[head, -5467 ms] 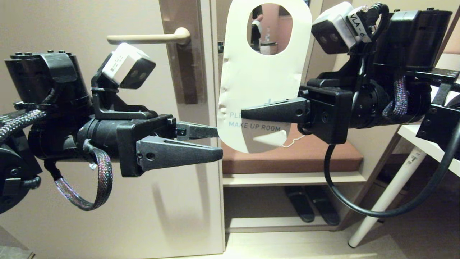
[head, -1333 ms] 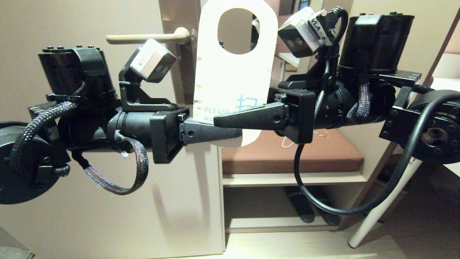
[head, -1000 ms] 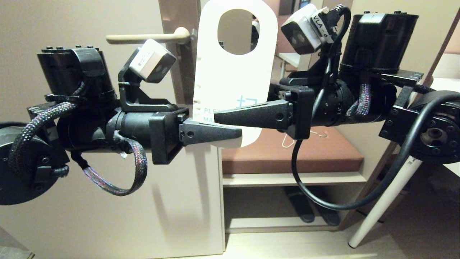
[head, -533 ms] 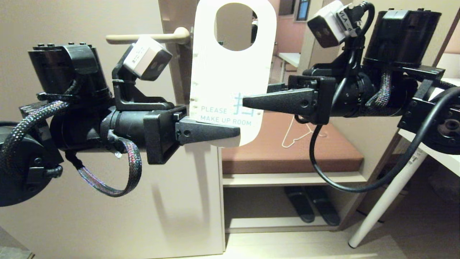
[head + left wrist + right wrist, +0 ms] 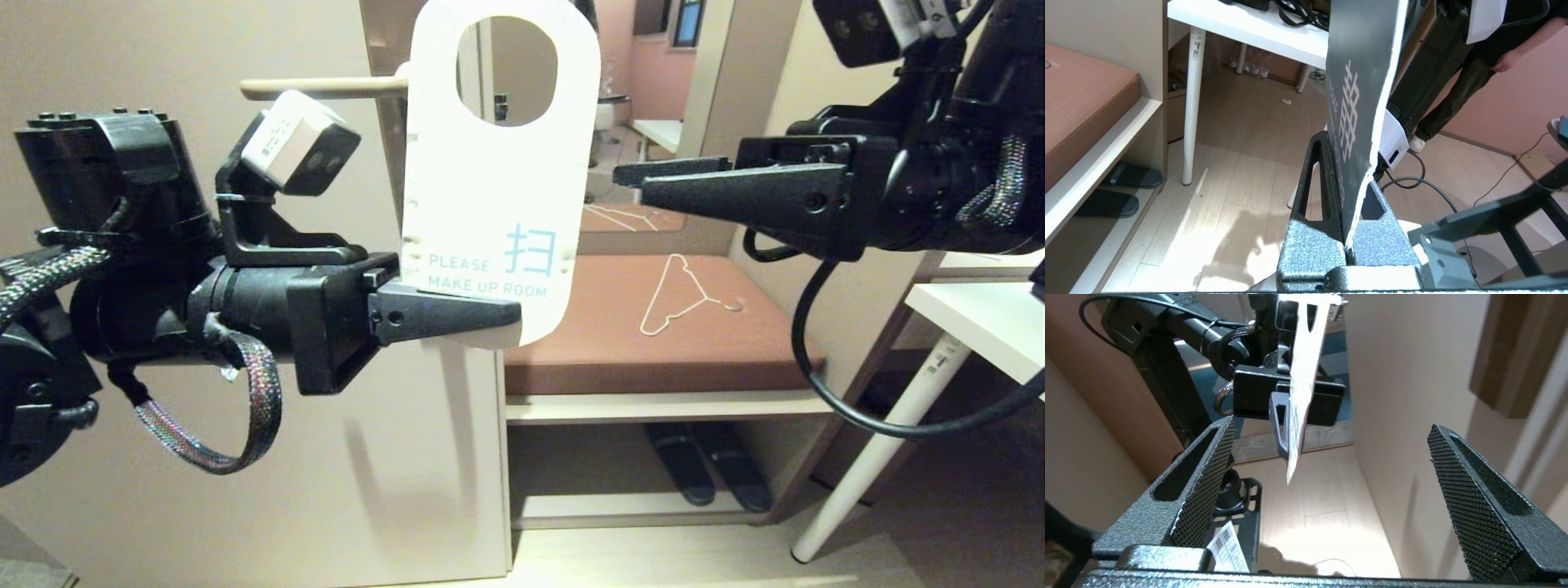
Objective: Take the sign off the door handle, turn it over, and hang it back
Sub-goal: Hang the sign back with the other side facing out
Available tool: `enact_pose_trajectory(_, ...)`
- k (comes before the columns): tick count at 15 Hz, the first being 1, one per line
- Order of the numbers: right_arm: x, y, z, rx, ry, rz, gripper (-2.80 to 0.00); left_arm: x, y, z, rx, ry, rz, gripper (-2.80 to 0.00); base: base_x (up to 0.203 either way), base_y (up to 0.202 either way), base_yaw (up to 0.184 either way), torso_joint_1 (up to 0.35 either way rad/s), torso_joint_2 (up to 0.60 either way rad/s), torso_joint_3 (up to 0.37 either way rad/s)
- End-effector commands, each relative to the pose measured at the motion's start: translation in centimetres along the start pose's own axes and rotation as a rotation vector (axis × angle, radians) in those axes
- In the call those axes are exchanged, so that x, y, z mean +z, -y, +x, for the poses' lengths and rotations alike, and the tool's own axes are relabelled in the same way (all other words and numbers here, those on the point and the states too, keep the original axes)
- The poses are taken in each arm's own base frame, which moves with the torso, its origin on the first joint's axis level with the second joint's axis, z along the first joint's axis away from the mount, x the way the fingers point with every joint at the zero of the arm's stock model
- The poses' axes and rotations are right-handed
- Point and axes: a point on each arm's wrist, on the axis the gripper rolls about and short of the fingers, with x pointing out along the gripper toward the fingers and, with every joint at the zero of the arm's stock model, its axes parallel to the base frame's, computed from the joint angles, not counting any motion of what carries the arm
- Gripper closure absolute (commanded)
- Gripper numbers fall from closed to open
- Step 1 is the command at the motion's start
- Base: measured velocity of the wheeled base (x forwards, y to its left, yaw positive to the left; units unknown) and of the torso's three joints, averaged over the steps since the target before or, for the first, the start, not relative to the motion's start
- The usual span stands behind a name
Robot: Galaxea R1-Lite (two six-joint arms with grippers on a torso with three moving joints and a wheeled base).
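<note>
Moved: right gripper (image 5: 629, 181) has let go, pulled back, fingers apart.
Left gripper (image 5: 510, 314): clamped on sign's (image 5: 498, 188) lower corner.
Sign: upright, hole beside door handle (image 5: 322, 85).
Risk: single-corner pinch may let card swing, missing handle.

Warm indoor light, even and fairly bright; glare on the card, soft shadows on the door.

In the head view we see the white rounded card sign with the oval hole (image 5: 498, 163) nearly blown out, its pale blue print faint. Soft shadows run down the beige door panel (image 5: 163, 506). Straight edges bow toward the frame borders. In the left wrist view a bright patch lies on the pale wood plank floor (image 5: 1237, 228). In the right wrist view the brown metal plate (image 5: 1515, 351) is blurred.
</note>
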Motion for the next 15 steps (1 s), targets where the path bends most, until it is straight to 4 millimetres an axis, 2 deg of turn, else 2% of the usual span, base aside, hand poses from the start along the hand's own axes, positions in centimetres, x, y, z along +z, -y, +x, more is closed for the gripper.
enact_pose_trajectory(1,0.7,-1.4,-1.5,-0.014,0.02,-0.029,-2.8,0.1,0.7,-0.5,-0.002,0.008,0.012,0.0,0.0,0.0,0.0,0.0,0.0,0.0)
enact_pose_trajectory(3,0.8,-2.0,-2.7,-0.04,0.027,-0.034,-2.8,0.2,1.1,-0.9,0.002,0.014,0.018,0.0,0.0,0.0,0.0,0.0,0.0,0.0)
enact_pose_trajectory(5,0.7,-2.5,-3.5,-0.059,0.031,-0.039,0.0,0.1,1.6,-1.2,0.004,0.017,0.024,0.0,0.0,0.0,0.0,0.0,0.0,0.0)
enact_pose_trajectory(10,0.2,-2.8,-5.6,-0.199,0.057,-0.06,0.0,-0.2,3.1,-3.0,0.034,0.035,0.039,0.0,0.0,0.0,0.0,0.0,0.0,0.0)
enact_pose_trajectory(13,-1.4,-2.5,-6.4,-0.443,0.074,-0.101,0.0,-0.8,4.3,-4.1,0.054,0.046,0.049,0.0,0.0,0.0,0.0,0.0,0.0,0.0)
enact_pose_trajectory(15,-2.8,-2.5,-7.8,-0.62,0.065,-0.143,0.0,-1.2,5.1,-5.0,0.072,0.055,0.058,0.0,0.0,0.0,0.0,0.0,0.0,0.0)
